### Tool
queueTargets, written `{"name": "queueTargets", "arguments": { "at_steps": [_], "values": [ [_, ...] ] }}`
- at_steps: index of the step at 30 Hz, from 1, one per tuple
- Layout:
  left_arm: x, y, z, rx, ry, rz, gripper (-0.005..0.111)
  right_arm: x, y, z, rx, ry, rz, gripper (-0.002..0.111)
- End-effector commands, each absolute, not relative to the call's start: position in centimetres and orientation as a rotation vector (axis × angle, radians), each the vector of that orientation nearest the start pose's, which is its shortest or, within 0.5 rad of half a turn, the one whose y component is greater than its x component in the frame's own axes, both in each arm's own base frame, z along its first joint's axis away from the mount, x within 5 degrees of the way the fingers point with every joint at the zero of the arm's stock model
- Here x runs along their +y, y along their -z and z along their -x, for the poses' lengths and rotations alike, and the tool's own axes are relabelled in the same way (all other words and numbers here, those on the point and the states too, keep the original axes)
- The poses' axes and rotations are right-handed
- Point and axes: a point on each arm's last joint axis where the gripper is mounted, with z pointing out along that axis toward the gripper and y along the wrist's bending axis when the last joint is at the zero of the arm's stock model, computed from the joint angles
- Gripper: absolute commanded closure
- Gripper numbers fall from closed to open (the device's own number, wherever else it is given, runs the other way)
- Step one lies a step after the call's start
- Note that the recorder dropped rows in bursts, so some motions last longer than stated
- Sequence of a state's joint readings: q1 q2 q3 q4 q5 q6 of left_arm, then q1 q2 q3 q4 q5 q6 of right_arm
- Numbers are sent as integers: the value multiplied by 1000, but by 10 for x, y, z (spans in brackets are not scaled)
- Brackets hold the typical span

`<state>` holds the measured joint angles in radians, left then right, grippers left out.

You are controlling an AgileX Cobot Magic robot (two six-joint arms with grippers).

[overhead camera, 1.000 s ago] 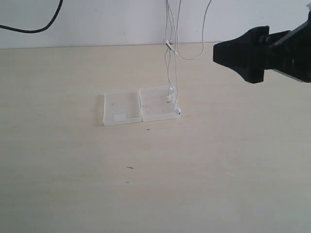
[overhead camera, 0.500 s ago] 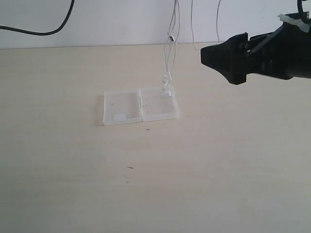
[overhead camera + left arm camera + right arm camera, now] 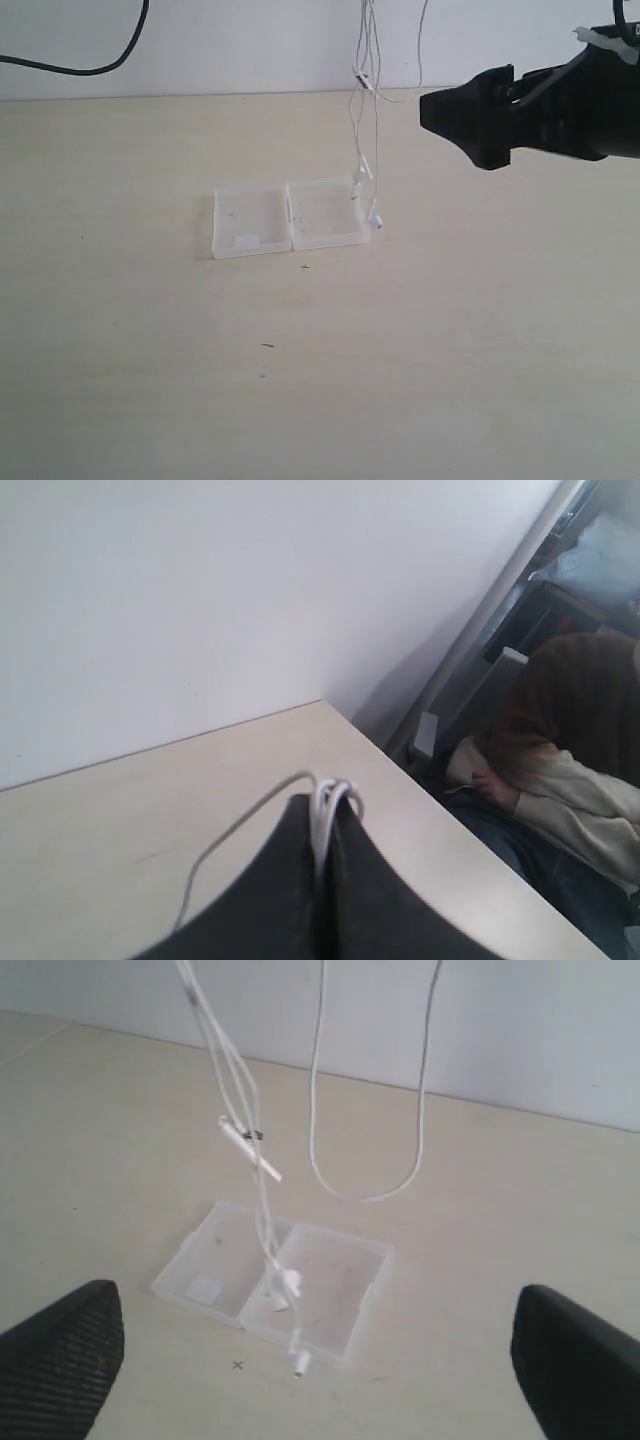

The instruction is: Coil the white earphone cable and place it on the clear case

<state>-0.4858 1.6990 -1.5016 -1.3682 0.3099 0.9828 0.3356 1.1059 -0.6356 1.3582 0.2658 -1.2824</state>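
The white earphone cable hangs in several strands from above the exterior view. Its inline remote is high up. An earbud and the cable's lowest tip dangle over the right edge of the clear case, which lies flat on the table with its label on the left half. My left gripper is shut on a bundle of cable loops. My right gripper hovers to the right of the cable. In its own view my right gripper is open, with the case and cable between its fingers.
A thick black cable runs along the white wall at the back left. A slack loop of the white cable hangs beside the main strands. A seated person is beyond the table's edge in the left wrist view.
The cable's lower ends lifted off the case's right half, then swung right, and now dangle at its right edge. My right gripper has shifted left toward the cable.
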Motion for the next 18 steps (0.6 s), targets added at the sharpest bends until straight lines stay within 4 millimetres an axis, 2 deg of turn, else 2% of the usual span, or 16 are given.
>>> {"name": "queueTargets", "arguments": {
  "at_steps": [1, 4, 8, 10, 18],
  "values": [
    [-214, -386, -350, 1781, 917, -254, 107, 95, -282, -209, 1946, -409, 535, 3],
    [-215, -386, -350, 1782, 921, -258, 107, 98, -283, -212, 1934, -482, 464, 3],
    [-218, -386, -348, 1779, 918, -254, 107, 108, -281, -212, 1866, -530, 613, 3],
    [-220, -386, -347, 1777, 915, -247, 107, 109, -280, -215, 1854, -525, 622, 3],
    [-221, -386, -346, 1782, 934, -255, 107, 116, -252, -230, 1921, -496, 729, 3]
  ]
}}
